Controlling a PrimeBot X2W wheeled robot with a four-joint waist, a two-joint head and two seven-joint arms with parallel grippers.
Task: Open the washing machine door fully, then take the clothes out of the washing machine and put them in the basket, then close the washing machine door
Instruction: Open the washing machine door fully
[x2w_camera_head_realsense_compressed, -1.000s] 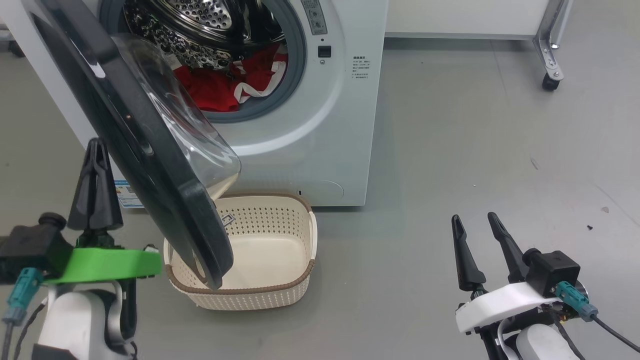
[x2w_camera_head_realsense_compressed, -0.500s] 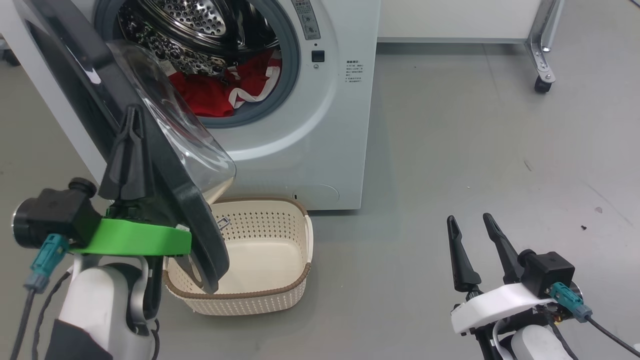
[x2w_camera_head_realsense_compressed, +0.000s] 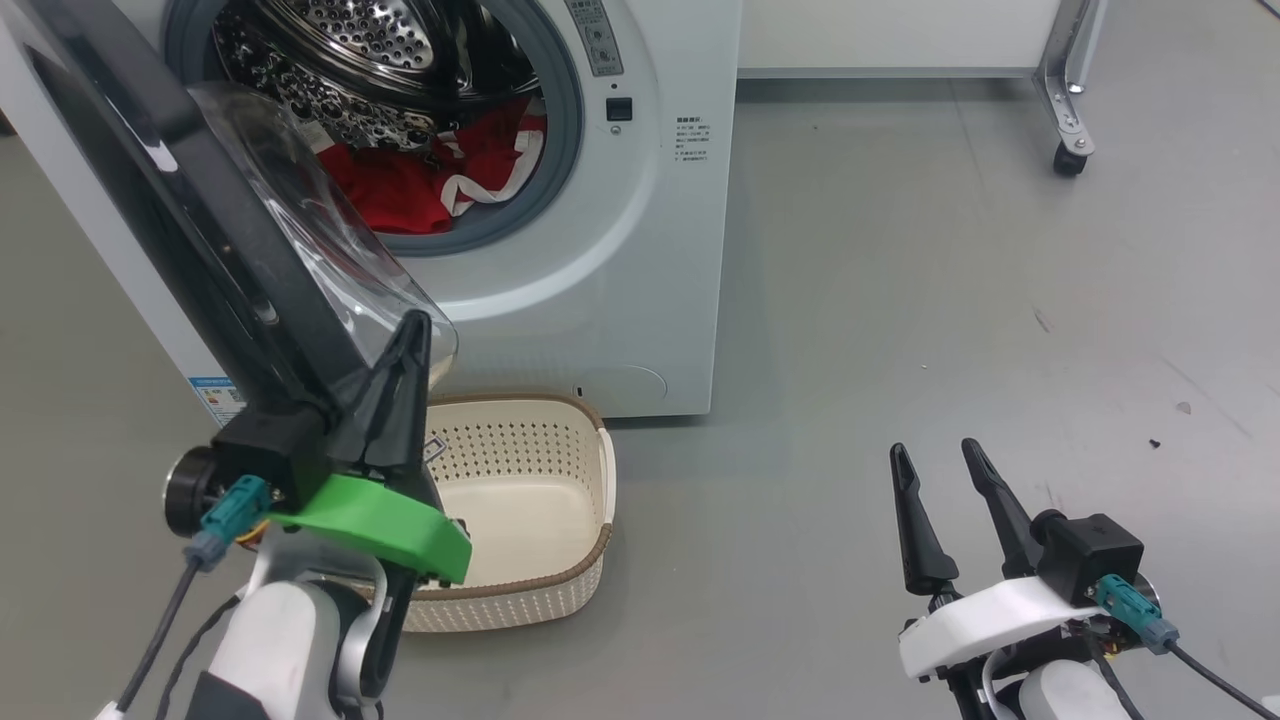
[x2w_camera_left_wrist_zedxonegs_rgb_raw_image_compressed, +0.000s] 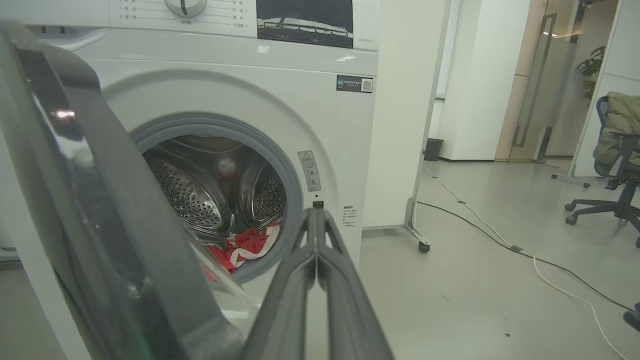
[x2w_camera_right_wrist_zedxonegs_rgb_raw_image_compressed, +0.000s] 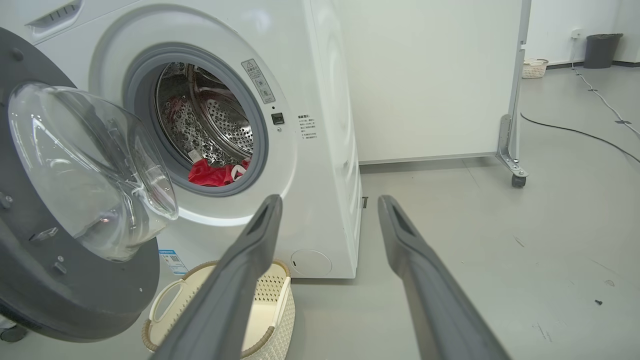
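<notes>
Door (x2w_camera_head_realsense_compressed: 190, 240) ajar. Left gripper (x2w_camera_head_realsense_compressed: 413, 335) pinched closed, empty, beside the door's lower edge, above basket (x2w_camera_head_realsense_compressed: 597, 470). Right gripper (x2w_camera_head_realsense_compressed: 935, 450) spread wide, empty. Clothes (x2w_camera_head_realsense_compressed: 400, 185) lay in machine (x2w_camera_head_realsense_compressed: 640, 250).

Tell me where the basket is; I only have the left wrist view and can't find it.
Observer: The basket stands on the floor right in front of the washing machine, partly beneath the open washing machine door.
Operator: Anything in it?
Observer: No, it is empty; the head view shows its bare bottom.
Operator: And the right gripper?
Observer: The right gripper is open above the floor, off to the right of the machine, holding nothing.
</notes>
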